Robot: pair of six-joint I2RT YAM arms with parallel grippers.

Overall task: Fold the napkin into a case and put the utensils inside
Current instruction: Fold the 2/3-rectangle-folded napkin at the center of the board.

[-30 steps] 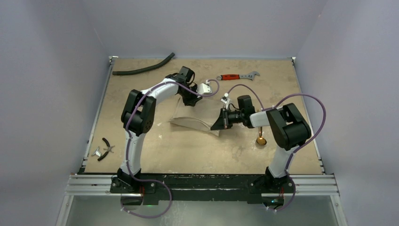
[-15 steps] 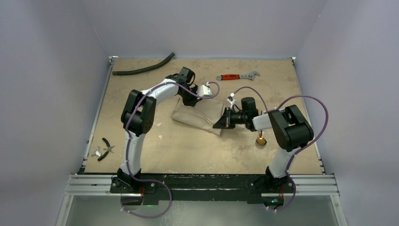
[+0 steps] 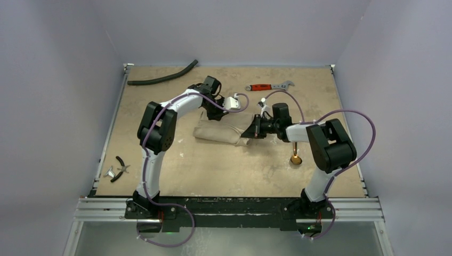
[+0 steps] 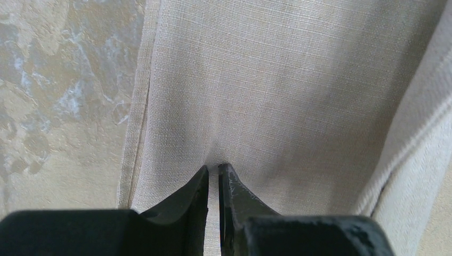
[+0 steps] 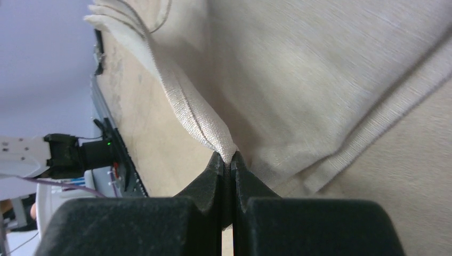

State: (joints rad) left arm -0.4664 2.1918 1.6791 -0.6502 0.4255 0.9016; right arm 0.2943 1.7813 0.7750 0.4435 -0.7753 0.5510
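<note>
At table (image 3: pixel 213 170) centre: beige cloth napkin (image 3: pixel 221 133), soft, presumably light; hold by hems; right gripper (image 5: pixel 228 157) clamps its fold; left gripper (image 4: pixel 213 168) presses the cloth down.

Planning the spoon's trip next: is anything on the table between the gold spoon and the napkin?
Nothing visible lies between spoon and napkin, only bare table. The right pincer, shut on the napkin's edge, sits on that side.

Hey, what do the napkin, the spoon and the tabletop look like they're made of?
The napkin looks like woven cloth, probably linen or cotton, matte: a thread grid and a stitched hem show. The spoon is likely metal with a shiny gold finish, though it is too small to confirm. The tabletop is hard, mottled beige, stone-patterned, possibly laminate.
</note>
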